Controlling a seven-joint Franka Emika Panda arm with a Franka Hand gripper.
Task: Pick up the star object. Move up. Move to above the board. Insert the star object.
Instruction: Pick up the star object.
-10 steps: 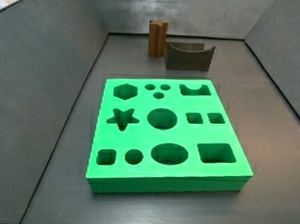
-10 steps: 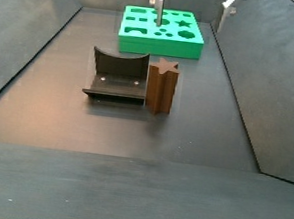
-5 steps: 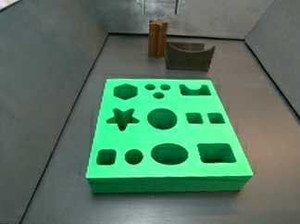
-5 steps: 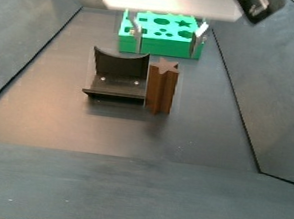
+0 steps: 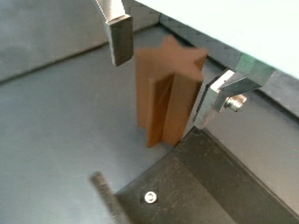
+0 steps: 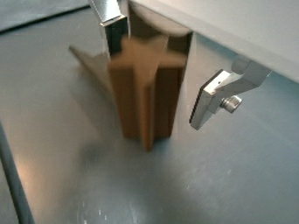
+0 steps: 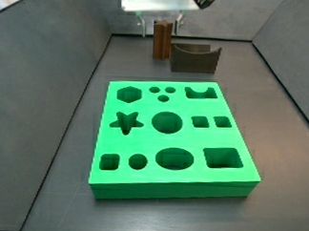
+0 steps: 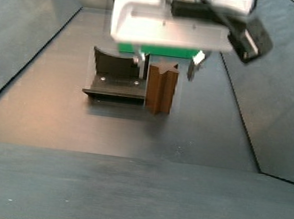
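Observation:
The star object is a tall brown ridged prism standing upright at the far end of the floor, beside the fixture; it also shows in a side view. My gripper is open and low over it. In both wrist views the silver fingers stand on either side of the star object's top, with small gaps. The gripper leaves the prism's top in view. The green board with shaped holes lies flat nearer the middle. A sliver of the board shows under the gripper body.
The dark fixture stands right next to the star object, also in a side view and a wrist view. Grey walls enclose the floor on both sides and behind.
The gripper has come down from above into view and now straddles the top of the star object. The star object, board and fixture have not moved.

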